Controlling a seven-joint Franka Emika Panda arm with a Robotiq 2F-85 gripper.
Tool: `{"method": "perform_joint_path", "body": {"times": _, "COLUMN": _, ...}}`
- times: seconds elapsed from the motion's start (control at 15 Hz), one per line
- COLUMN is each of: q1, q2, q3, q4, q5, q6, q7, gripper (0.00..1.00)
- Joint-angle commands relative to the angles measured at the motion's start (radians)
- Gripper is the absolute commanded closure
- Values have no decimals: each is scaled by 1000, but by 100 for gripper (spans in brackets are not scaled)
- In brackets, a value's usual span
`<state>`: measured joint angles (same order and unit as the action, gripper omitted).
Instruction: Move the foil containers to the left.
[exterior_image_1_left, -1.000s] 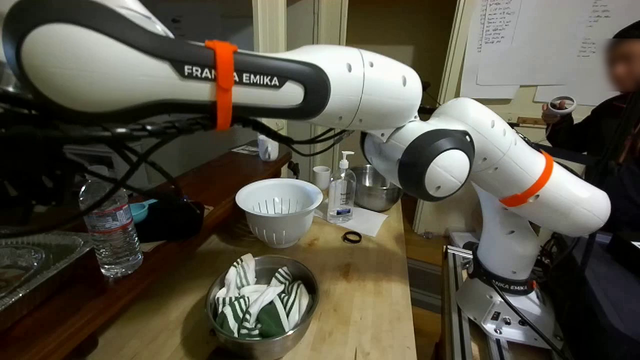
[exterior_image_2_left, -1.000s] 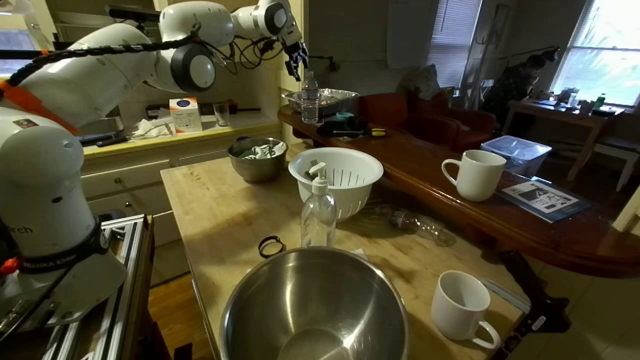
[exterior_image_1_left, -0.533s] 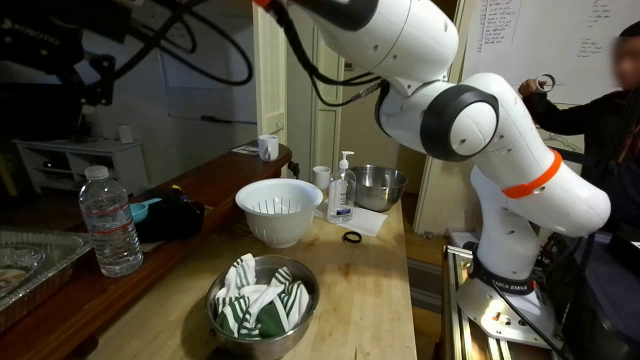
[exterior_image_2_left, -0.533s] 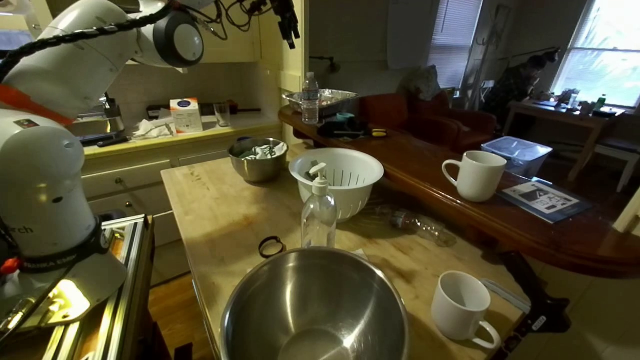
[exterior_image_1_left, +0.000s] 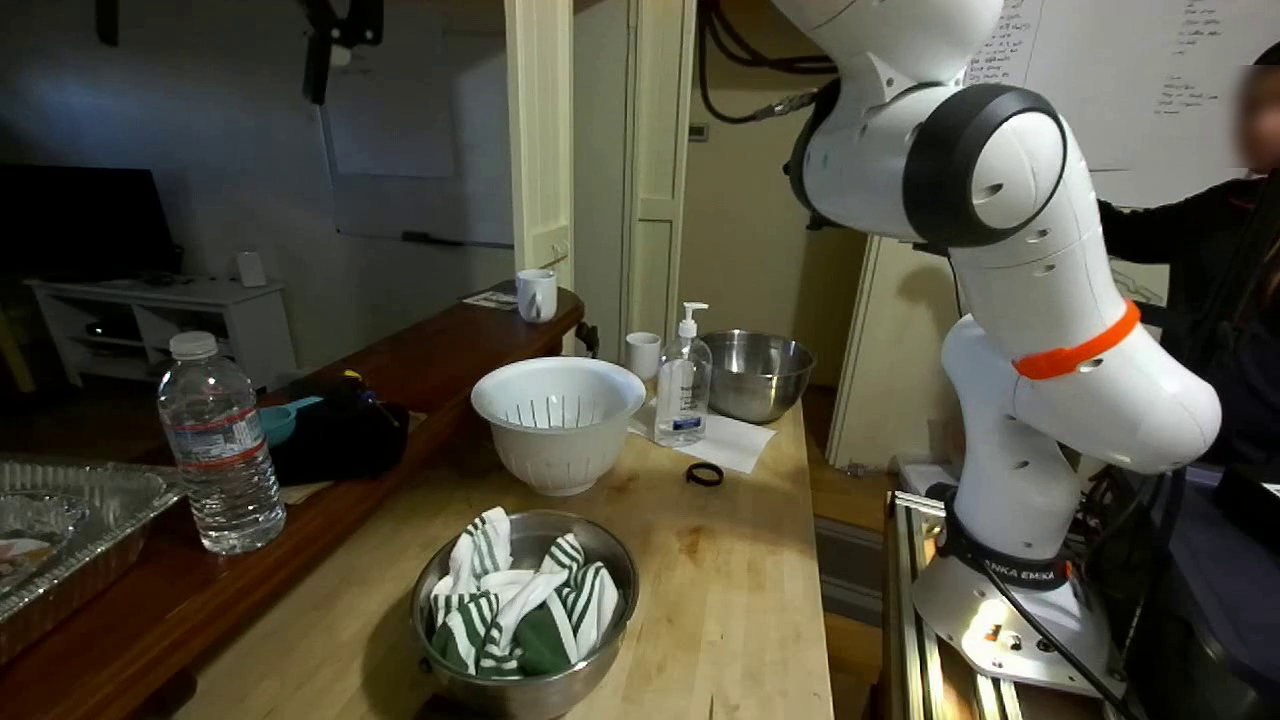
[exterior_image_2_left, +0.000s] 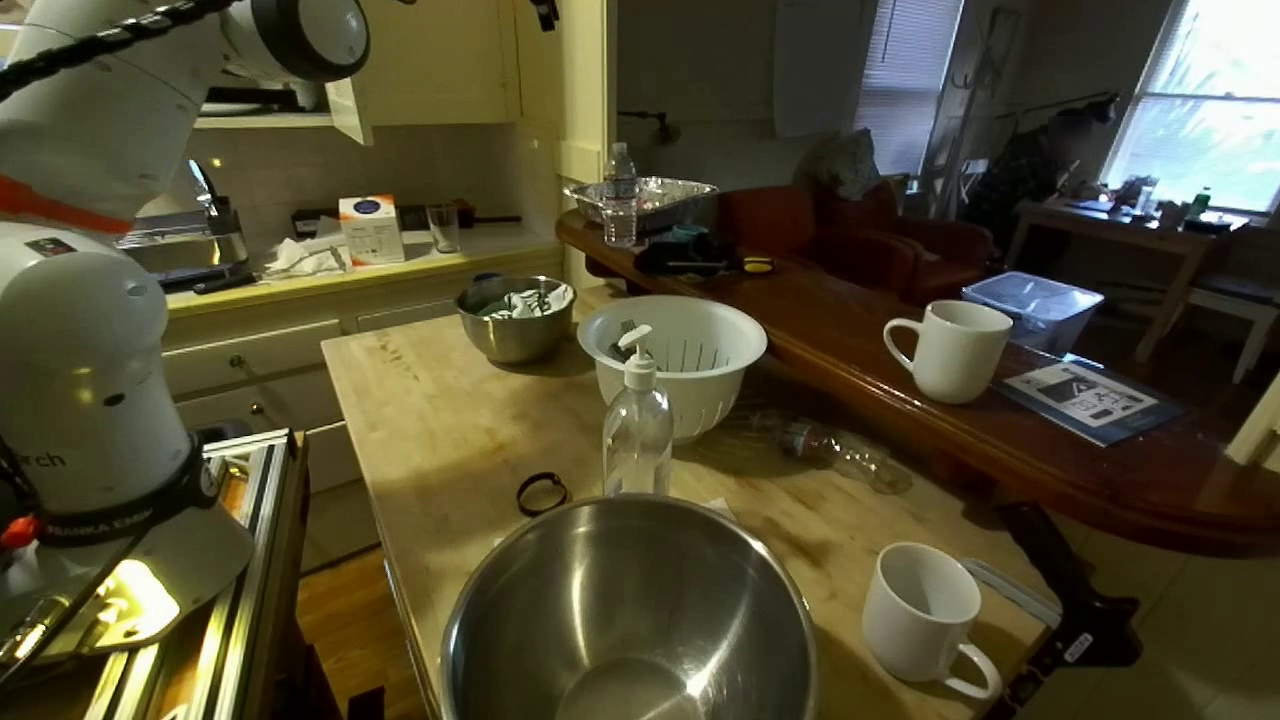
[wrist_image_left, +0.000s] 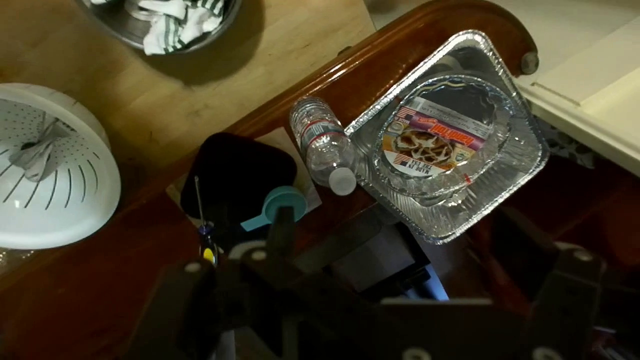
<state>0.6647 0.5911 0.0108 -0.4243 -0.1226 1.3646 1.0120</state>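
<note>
The foil containers stand stacked on the raised brown wooden ledge. The large rectangular silver tray (wrist_image_left: 505, 187) holds a round foil pan with a food label (wrist_image_left: 440, 142) in the wrist view. The tray (exterior_image_1_left: 130, 515) is cut off at the left edge in an exterior view, and it also shows behind a bottle in an exterior view (exterior_image_2_left: 680, 195). My gripper (wrist_image_left: 400, 220) is open and empty, its dark fingers wide apart. It hangs high above the ledge, apart from the containers; only its fingertips (exterior_image_1_left: 212, 48) show at the top in an exterior view.
A water bottle (wrist_image_left: 320, 140) stands close beside the tray. Next to it lie a black pouch (wrist_image_left: 240, 175), a teal scoop (wrist_image_left: 285, 200) and a screwdriver (wrist_image_left: 205, 235). The white colander (exterior_image_1_left: 558, 430) and steel bowl with striped cloths (exterior_image_1_left: 525, 610) stand on the lower counter.
The arm has risen and drawn back, lifting my gripper well above the ledge and mostly out of the exterior views. The foil containers and bottle stay in place.
</note>
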Motion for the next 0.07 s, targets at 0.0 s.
{"method": "perform_joint_path", "body": {"times": 0.0, "q1": -3, "q2": -22, "q3": 6, "q4": -8, "q5": -4, "q6": 15, "q7": -18, "gripper": 0}}
